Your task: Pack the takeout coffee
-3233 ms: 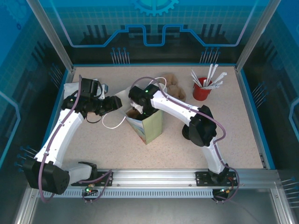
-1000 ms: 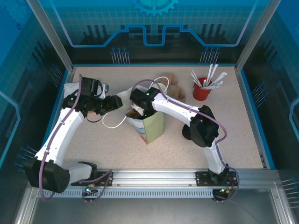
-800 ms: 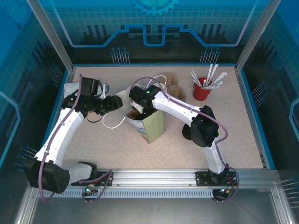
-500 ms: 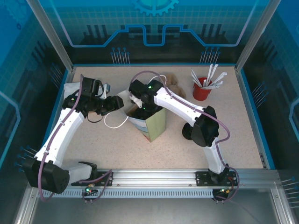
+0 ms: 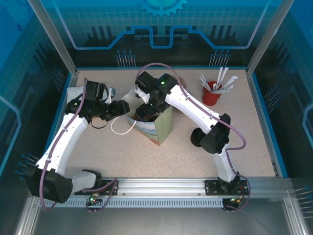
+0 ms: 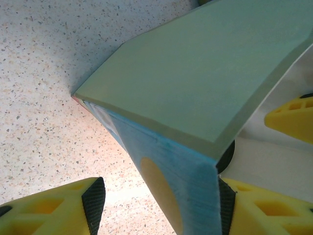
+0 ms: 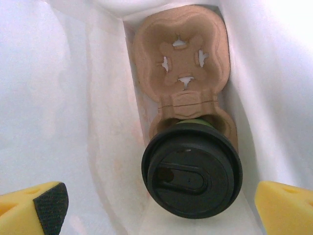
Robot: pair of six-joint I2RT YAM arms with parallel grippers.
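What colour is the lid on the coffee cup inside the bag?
The lid is black. The right wrist view shows it best, looking straight down on it.

The takeout coffee is capped in black, and a sliver of olive green is seen at the lid's twelve o'clock edge. The carrier beneath it is plain brown. The bag is coloured sage green and blue outside, with a tan disc printed on the blue face, and white inside. The surface is beige, finely speckled. At two o'clock on it, a red cup is filled with white sticks. The fingers of the right pincer and the left pincer are coloured yellow and padded in black.
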